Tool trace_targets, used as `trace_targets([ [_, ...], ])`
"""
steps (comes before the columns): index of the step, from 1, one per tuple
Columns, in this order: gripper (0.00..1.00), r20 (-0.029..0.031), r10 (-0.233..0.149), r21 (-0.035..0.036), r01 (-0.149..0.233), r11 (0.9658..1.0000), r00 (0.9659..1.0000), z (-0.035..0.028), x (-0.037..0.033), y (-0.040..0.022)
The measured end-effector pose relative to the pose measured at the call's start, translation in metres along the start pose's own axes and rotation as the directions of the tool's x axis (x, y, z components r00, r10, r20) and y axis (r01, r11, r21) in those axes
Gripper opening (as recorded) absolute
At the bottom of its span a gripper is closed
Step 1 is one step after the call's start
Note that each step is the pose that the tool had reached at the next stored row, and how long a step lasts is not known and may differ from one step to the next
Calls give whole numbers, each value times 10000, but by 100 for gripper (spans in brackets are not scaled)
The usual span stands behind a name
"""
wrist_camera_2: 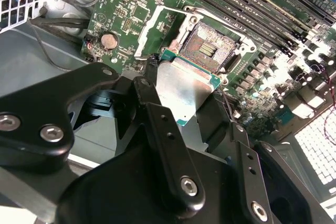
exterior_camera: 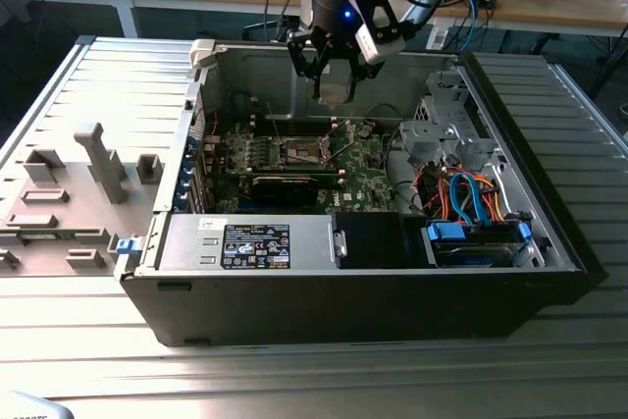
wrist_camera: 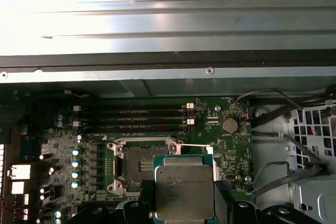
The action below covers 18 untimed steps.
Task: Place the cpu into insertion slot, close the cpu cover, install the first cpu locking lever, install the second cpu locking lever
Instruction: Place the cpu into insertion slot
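Hanging above the open insertion slot (wrist_camera: 137, 167), end effector (exterior_camera: 334, 83) clamped on the cpu (wrist_camera: 184, 192), cpu clear of the slot

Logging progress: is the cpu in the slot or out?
Out. The gripper holds the cpu above the board; the slot is bare, its dark centre showing.

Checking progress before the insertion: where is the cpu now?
In the first wrist view, the cpu is gripped between the jaws, above the green board, beside the empty insertion slot.

One cpu (wrist_camera: 184, 192), one insertion slot (wrist_camera: 137, 164), one coin battery (wrist_camera: 229, 125), one end effector (exterior_camera: 336, 85)
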<state>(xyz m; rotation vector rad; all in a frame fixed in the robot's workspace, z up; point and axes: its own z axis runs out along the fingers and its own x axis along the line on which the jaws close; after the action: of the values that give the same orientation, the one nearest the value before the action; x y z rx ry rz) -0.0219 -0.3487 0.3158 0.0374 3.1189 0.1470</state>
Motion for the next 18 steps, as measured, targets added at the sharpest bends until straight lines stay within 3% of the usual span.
trace_targets([
  [18, 54, 0, 0, 0, 0, 10000, 10000, 34, 1, -3],
])
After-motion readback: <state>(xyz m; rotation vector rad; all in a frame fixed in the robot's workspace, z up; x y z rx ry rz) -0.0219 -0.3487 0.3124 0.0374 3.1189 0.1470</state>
